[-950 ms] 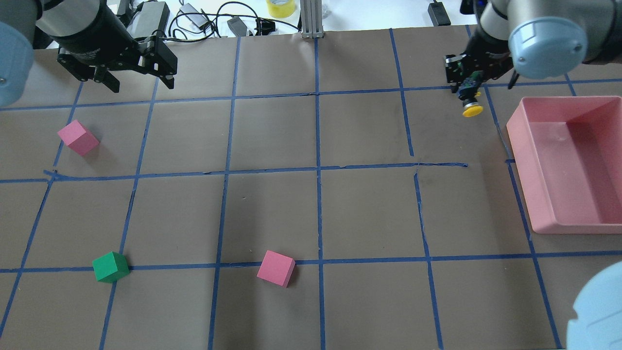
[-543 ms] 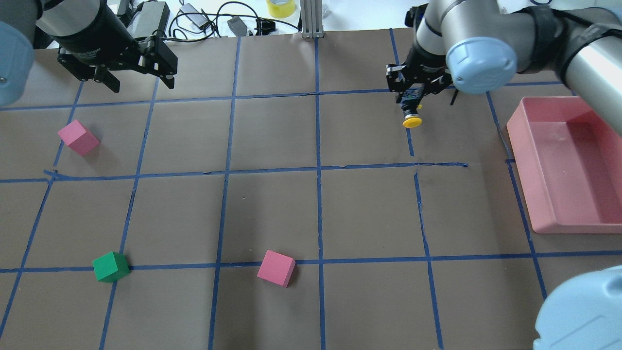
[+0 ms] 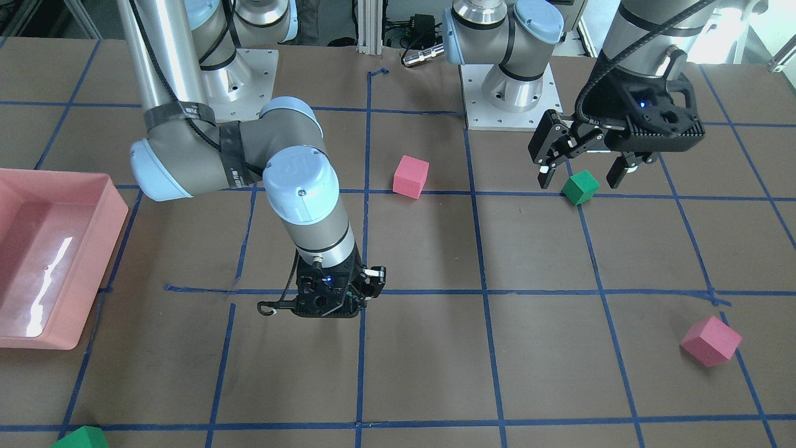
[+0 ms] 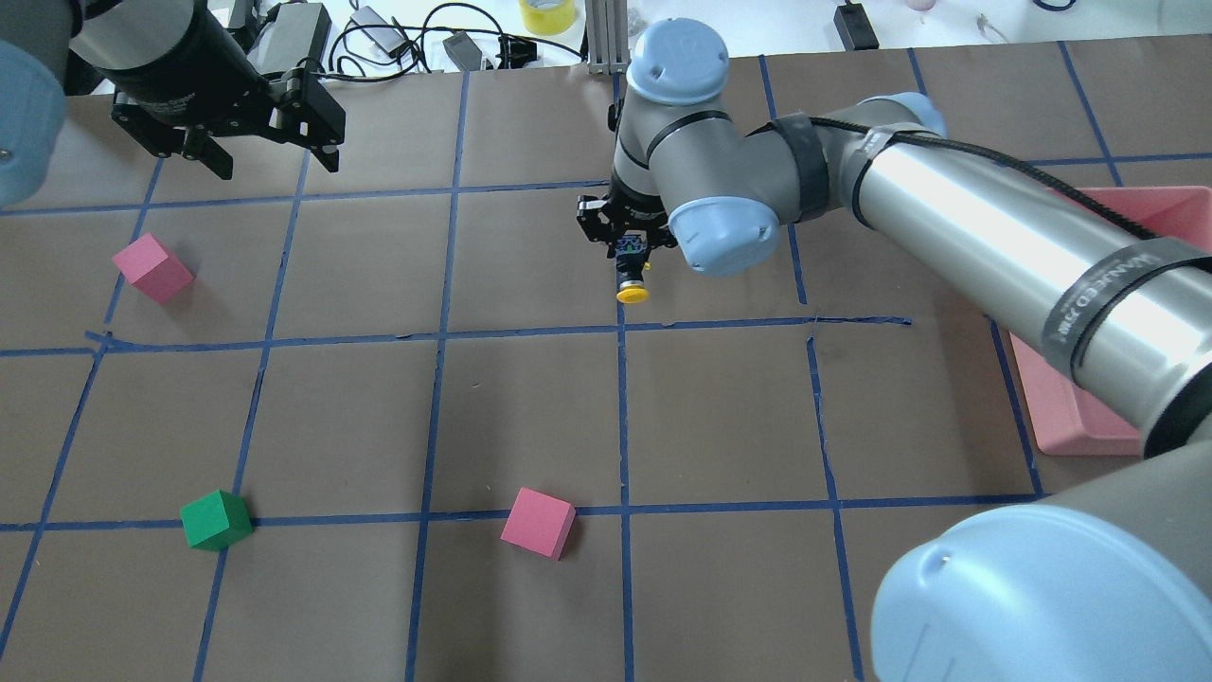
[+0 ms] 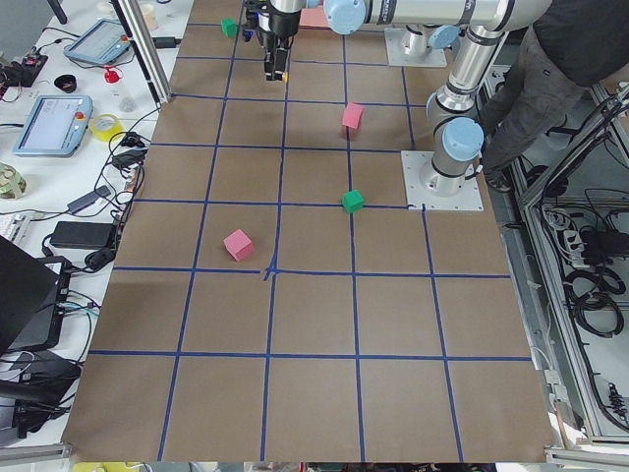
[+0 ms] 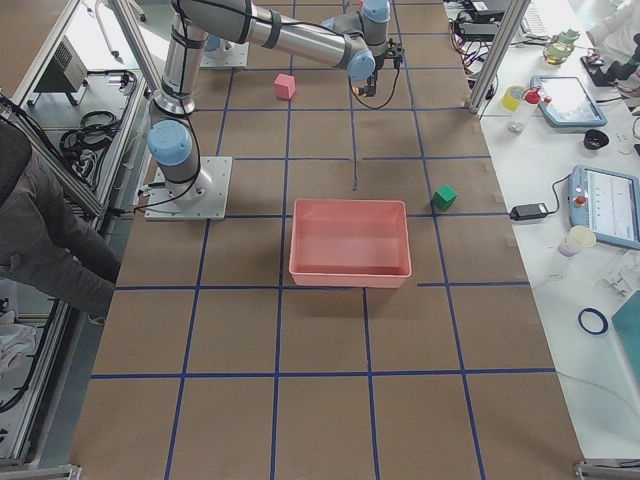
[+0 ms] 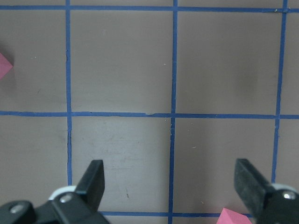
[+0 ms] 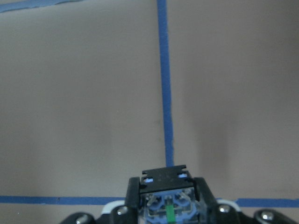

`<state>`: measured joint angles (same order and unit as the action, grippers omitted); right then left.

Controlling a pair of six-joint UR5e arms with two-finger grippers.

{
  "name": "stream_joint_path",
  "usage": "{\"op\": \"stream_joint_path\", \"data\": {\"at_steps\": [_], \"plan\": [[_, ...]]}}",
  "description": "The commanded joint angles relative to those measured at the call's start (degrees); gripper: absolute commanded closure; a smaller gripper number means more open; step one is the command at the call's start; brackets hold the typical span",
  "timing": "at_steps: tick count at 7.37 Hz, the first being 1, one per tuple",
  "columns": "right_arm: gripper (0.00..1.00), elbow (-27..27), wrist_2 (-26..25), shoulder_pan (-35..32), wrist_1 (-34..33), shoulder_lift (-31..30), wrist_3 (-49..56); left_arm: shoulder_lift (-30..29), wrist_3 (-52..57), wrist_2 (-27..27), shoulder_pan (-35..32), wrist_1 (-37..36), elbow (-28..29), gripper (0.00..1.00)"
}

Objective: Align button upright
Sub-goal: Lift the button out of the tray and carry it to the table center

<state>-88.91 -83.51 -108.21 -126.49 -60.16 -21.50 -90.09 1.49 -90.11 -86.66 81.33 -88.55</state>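
Button (image 4: 632, 292) hangs cap-down; right gripper (image 4: 629, 258), pointing downward, clamps it.

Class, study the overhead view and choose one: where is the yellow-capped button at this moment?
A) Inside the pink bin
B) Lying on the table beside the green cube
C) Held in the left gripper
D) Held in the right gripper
D: the button sticks out from the shut right gripper, its yellow cap pointing away from the wrist, while the left gripper is open and empty.

Arm strap (image 4: 1098, 298) lettering — unreadable.
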Motion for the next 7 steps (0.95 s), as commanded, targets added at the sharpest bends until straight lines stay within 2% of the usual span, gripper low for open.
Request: {"op": "stream_joint_path", "data": {"at_steps": [1, 7], "plan": [[1.0, -0.12, -0.16, -1.83, -2.45, 3.03, -0.82, 0.09, -0.17, 0.11, 0.0, -0.03, -0.04, 0.0], [1.0, -0.21, -0.07, -1.83, -3.59, 4.97, -0.12, 0.0, 0.0, 0.02, 0.0, -0.39, -0.13, 0.0]]}}
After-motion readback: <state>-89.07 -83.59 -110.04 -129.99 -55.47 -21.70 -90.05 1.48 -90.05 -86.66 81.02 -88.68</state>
